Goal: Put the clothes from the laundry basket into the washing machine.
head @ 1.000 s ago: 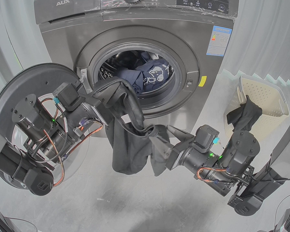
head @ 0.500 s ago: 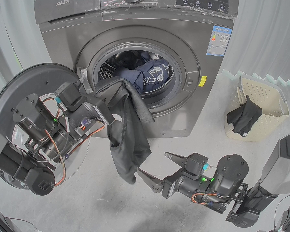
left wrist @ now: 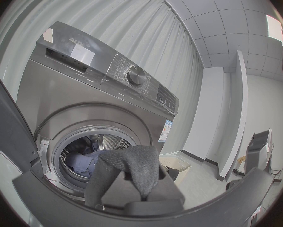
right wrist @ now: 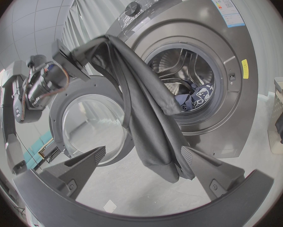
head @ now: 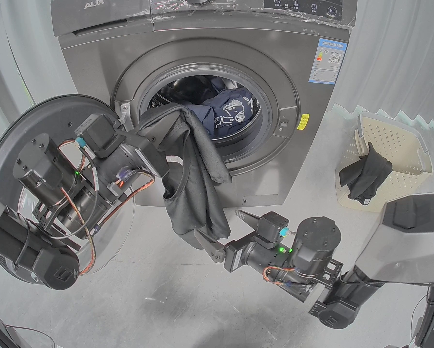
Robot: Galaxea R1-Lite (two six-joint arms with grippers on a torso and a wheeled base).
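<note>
A dark grey garment [head: 192,189] hangs from my left gripper [head: 151,130], which is shut on its top just in front of the washing machine's [head: 202,49] round opening. In the left wrist view the cloth [left wrist: 138,167] drapes over the fingers and hides only their tips. My right gripper [head: 217,222] is open, low in front of the machine, with the garment's lower hem [right wrist: 160,161] hanging between its fingers [right wrist: 84,164]. Navy clothes [head: 226,112] lie in the drum. Another dark garment [head: 366,175] hangs over the rim of the cream laundry basket [head: 400,141].
The washer door [head: 48,122] stands swung open on the left, behind my left arm. The basket sits on the floor to the right of the machine, near a pale curtain. Bare grey floor lies in front of the machine.
My right gripper has let go of the grey garment, opened, dropped lower and moved left under its hem. The freed cloth now hangs straight from my left gripper, which has risen slightly.
</note>
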